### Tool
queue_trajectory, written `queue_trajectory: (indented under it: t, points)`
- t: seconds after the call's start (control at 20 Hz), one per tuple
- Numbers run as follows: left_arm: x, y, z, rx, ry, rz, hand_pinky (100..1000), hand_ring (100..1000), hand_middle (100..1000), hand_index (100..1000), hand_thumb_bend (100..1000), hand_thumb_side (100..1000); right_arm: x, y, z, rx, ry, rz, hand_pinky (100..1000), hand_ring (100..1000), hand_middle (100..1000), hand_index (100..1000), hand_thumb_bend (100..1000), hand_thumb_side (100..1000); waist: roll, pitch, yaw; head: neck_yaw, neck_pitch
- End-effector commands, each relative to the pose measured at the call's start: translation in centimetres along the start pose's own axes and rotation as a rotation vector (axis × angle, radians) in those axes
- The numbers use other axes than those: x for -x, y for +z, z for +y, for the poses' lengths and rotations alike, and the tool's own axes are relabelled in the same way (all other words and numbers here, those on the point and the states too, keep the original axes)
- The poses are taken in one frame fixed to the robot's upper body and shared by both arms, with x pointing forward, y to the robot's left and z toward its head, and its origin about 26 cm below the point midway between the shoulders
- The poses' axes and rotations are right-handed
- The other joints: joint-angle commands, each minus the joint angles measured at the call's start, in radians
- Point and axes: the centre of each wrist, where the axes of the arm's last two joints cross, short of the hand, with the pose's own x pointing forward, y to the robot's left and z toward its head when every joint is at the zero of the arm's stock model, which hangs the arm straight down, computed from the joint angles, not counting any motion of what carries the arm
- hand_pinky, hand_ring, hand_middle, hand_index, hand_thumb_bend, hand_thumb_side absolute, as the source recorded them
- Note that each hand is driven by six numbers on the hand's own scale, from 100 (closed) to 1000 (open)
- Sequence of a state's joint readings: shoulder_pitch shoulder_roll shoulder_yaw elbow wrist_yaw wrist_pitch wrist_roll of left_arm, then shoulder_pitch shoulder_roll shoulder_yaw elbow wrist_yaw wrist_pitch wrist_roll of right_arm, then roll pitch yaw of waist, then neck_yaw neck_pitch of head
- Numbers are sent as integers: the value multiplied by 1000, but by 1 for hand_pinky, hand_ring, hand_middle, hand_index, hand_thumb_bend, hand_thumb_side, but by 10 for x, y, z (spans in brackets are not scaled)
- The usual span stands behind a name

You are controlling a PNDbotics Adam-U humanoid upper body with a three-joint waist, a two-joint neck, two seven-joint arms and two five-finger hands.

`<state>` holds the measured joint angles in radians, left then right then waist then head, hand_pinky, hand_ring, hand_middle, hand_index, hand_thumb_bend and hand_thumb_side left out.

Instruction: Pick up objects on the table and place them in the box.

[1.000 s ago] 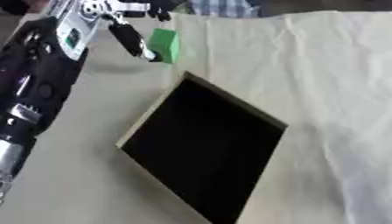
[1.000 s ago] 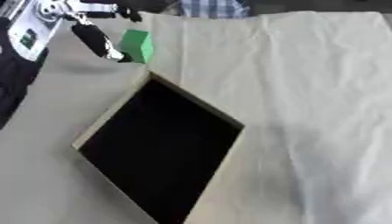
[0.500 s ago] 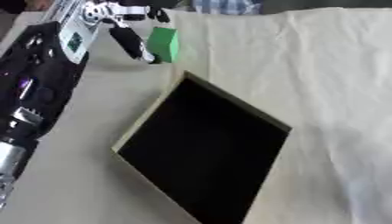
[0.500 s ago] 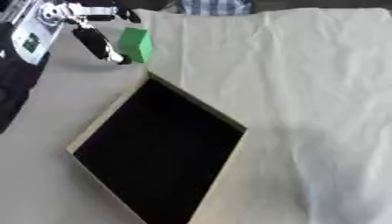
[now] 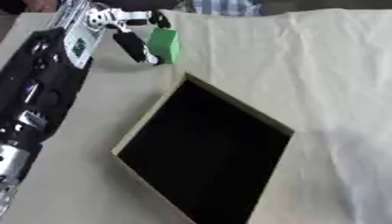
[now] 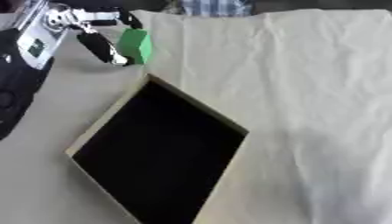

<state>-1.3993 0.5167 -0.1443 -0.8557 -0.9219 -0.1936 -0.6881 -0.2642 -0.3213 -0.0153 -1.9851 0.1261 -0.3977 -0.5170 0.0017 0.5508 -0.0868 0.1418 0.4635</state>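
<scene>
Green block [image 5: 165,44], one small smooth-faced cuboid with squared edges, sits at the far end of the robot's left hand [image 5: 126,33], a black finger curled against its near face and another hooked over its top. It stands just beyond the far corner of the single shallow rectangular box [image 5: 151,117], whose thin pale rim, like light wood or card, frames a flat black floor and lies turned diamond-wise. Box and block share a beige worktop [image 5: 76,183] that is smooth left of the box; right of the box a cream cloth [image 6: 306,87], creased and softly wrinkled, covers it. One black arm with silver joints runs down the left of the box.
</scene>
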Motion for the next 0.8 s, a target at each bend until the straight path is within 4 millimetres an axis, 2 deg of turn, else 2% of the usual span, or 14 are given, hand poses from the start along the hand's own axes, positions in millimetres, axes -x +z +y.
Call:
queue_trajectory:
  t: [0.05,0.4,0.55,0.8]
  points:
    - [6,8,11,-35,-9,29,882,911,798,897,332,287,-4,-5,0,-2,-7,-20,576,683,570,717,100,922,0,-21,-2,4,-19]
    - [3,7,13,-72,34,-16,723,736,580,709,105,233,-4,-3,1,0,-6,-9,575,684,570,716,100,925,-1,-17,-1,5,-14]
    - [2,7,13,-85,45,-22,672,677,532,668,100,223,-4,-2,1,2,-3,-5,575,684,569,716,100,926,0,-19,-1,5,-11]
    - [1,12,25,-126,71,-42,643,646,521,657,100,246,-4,-2,-1,0,5,0,575,684,570,716,100,923,4,-27,1,4,-3]
